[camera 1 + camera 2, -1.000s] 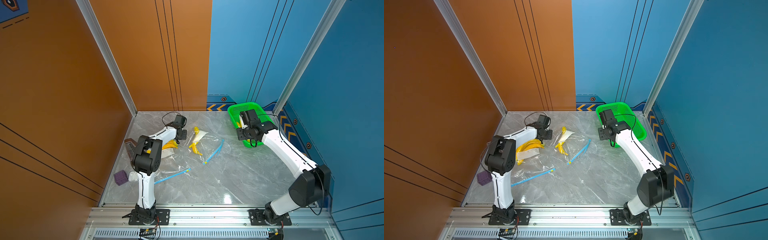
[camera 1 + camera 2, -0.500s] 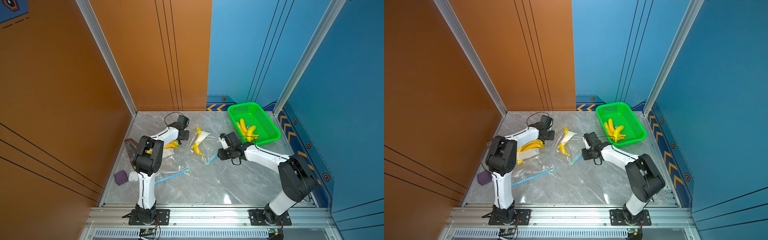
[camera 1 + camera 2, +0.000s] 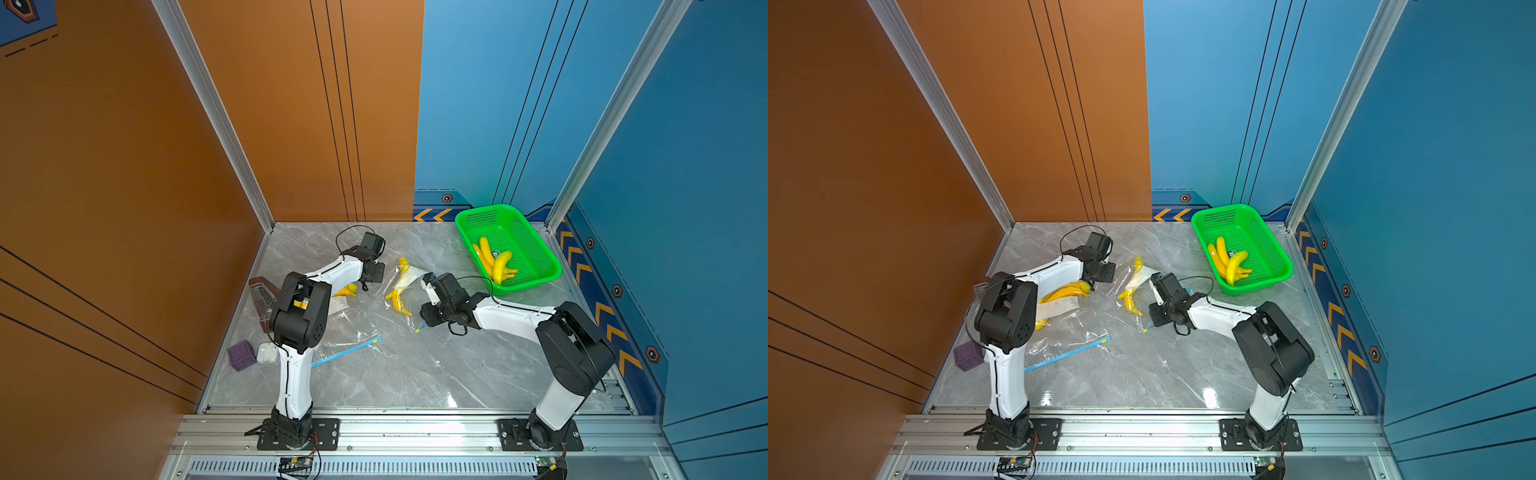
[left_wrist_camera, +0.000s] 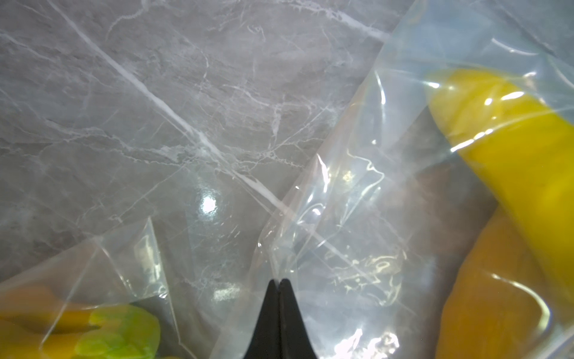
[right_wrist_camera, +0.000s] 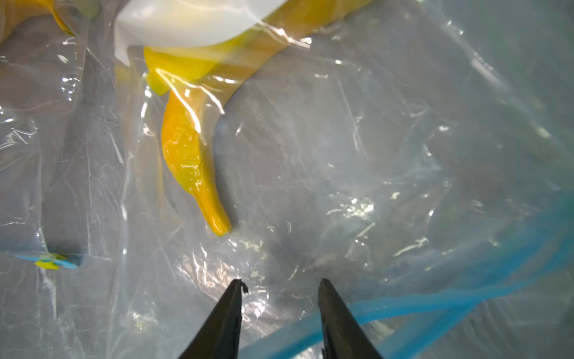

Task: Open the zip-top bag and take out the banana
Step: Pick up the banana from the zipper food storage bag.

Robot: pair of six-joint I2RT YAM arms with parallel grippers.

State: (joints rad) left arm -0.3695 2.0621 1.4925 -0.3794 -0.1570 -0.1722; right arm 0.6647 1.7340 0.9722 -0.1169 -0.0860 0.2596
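A clear zip-top bag [image 3: 409, 309] with a blue zip strip lies mid-table in both top views. A yellow banana [image 3: 397, 300] [image 5: 186, 149] rests inside it under a white label [image 5: 192, 21]. My right gripper [image 5: 281, 283] stands open and empty at the bag's mouth, its fingers straddling the blue zip strip [image 5: 403, 303], the banana's tip a short way ahead. In a top view the right gripper [image 3: 1156, 320] sits low beside the bag. My left gripper [image 4: 279, 281] [image 3: 368, 282] is shut, pinching the bag's film at its far-left edge.
A second clear bag [image 3: 349, 332] holding bananas [image 3: 1063, 293] lies under the left arm. A green basket [image 3: 540, 266] with several bananas stands at the back right. A purple cube [image 3: 242, 355], a white item [image 3: 267, 352] and a brown container [image 3: 259, 295] sit along the left wall.
My right arm swung from the green basket down to the bag's zip mouth, its jaws narrowing a little. The left gripper stayed shut in about the same place.
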